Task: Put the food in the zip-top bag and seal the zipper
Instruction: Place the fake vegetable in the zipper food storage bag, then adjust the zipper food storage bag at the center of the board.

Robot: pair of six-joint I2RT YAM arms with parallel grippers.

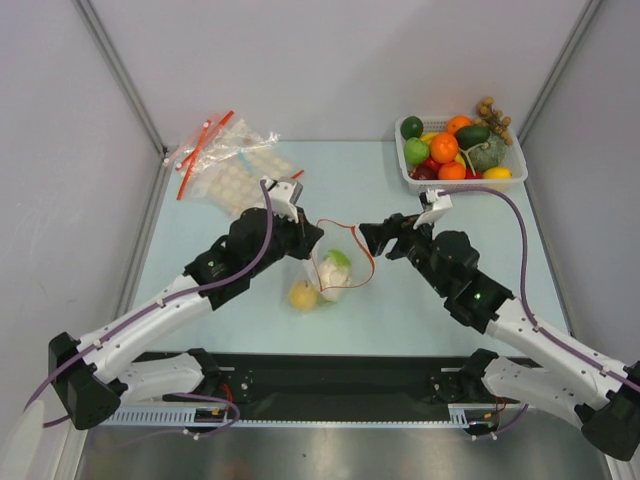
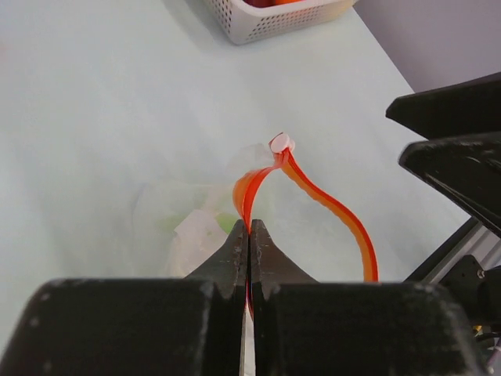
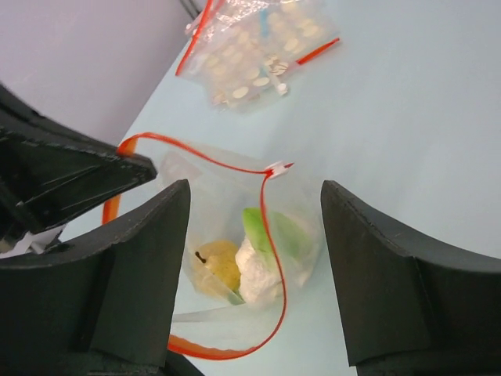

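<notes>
Bare table lies between zip-top bag and basket; left gripper blocks bag's left.

Two arms, one clear bag with one pear and one leafy piece, one basket upper right, several dotted bags.

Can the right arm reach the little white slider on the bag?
Probably yes. The right gripper is open and faces the slider, with nothing between them. The left gripper pinches the zipper further along, off to the side.
</notes>
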